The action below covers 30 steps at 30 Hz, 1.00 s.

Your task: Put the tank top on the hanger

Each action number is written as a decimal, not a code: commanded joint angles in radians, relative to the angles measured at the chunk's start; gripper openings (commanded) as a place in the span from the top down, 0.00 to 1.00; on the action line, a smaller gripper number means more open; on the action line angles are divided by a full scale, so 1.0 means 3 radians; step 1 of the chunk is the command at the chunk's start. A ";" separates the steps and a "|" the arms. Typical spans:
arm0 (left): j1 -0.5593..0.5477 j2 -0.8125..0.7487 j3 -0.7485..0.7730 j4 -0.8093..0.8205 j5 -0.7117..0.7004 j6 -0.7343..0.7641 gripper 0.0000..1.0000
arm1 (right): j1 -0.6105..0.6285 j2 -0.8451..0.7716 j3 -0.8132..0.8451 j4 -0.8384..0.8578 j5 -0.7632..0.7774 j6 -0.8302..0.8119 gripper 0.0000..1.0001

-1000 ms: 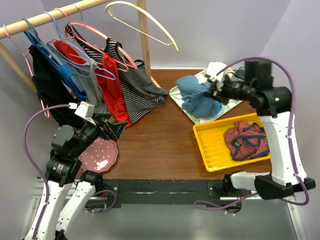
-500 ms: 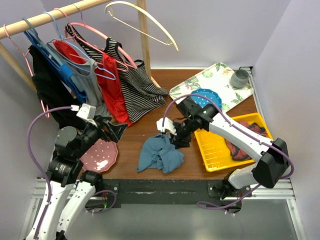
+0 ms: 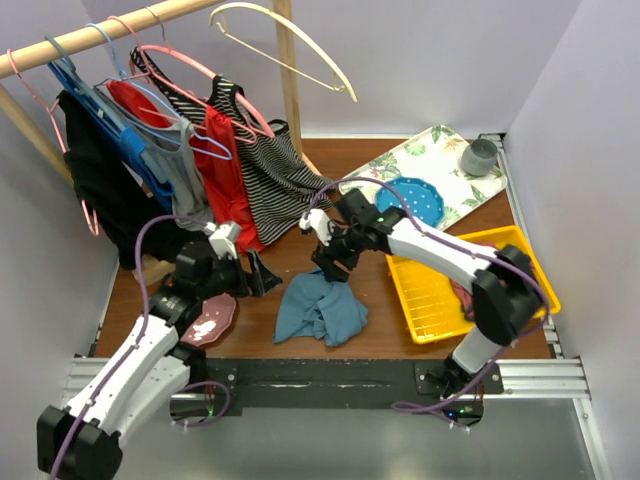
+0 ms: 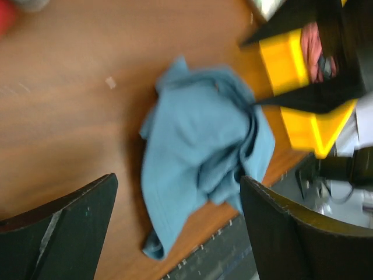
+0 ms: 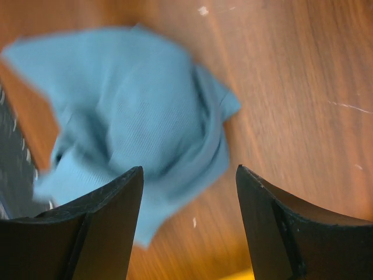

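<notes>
The teal-blue tank top [image 3: 320, 310] lies crumpled on the wooden table near its front edge, free of both grippers. My right gripper [image 3: 333, 266] hovers just above its far edge, open and empty. In the right wrist view the tank top [image 5: 128, 116] spreads under and beyond the right gripper [image 5: 189, 170]. My left gripper [image 3: 262, 275] stands open to the left of the cloth, pointing at it. The left wrist view shows the tank top [image 4: 204, 157] ahead of the open left gripper [image 4: 178, 179]. The cream hanger [image 3: 290, 50] hangs from the wooden rail at the back.
A yellow basket [image 3: 425, 295] holding a dark red garment [image 3: 470, 292] sits right of the cloth. Behind it is a floral tray [image 3: 385, 172] with a blue dotted plate [image 3: 415, 200] and grey cup [image 3: 478, 157]. A pink plate [image 3: 210, 318] lies by the left arm. Clothes [image 3: 270, 165] hang at the back left.
The right gripper carried the tank top from the tray to the table's front, opened and let it drop, then drew back slightly. The left arm swung right toward the cloth.
</notes>
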 commanded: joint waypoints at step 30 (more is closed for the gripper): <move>-0.0747 0.0085 0.0261 -0.0308 -0.1410 -0.0130 1.00 | -0.0499 -0.0548 0.1046 -0.0245 0.0504 -0.0022 1.00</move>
